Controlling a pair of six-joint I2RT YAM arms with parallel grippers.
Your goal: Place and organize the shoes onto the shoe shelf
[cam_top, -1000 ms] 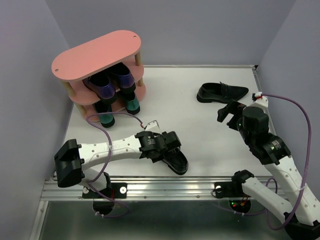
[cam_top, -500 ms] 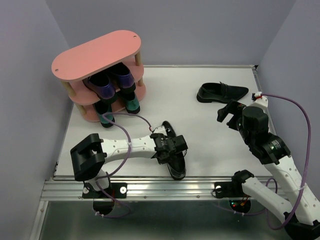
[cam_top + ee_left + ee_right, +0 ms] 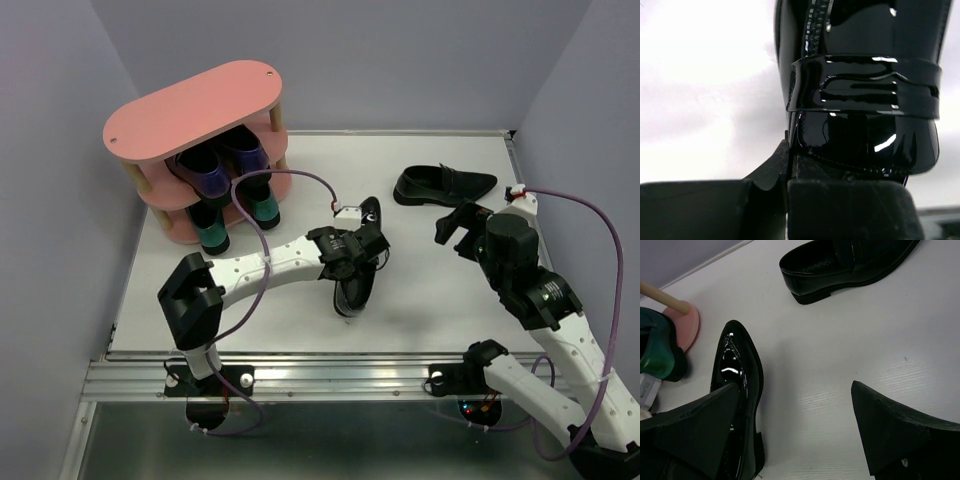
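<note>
The pink shoe shelf point(image 3: 190, 108) stands at the far left, with a purple-and-black pair point(image 3: 215, 172) on its middle board and a green-and-black pair point(image 3: 212, 236) on the bottom one. My left gripper point(image 3: 357, 247) point(image 3: 790, 187) is shut on the rim of a glossy black shoe point(image 3: 350, 290) point(image 3: 865, 90) point(image 3: 737, 370) near the table's middle. A matte black loafer point(image 3: 445, 185) point(image 3: 845, 262) lies at the far right. Just in front of that loafer my right gripper point(image 3: 460, 225) point(image 3: 795, 390) hangs open and holds nothing.
The shelf's bottom board point(image 3: 684, 322) and a green shoe point(image 3: 655, 352) show at the left edge of the right wrist view. Grey walls close the table on three sides. A metal rail point(image 3: 300, 378) runs along the front edge.
My left gripper has shut on the glossy shoe and carried it from the front edge toward the table's middle, turning it. The right arm has stayed put.
</note>
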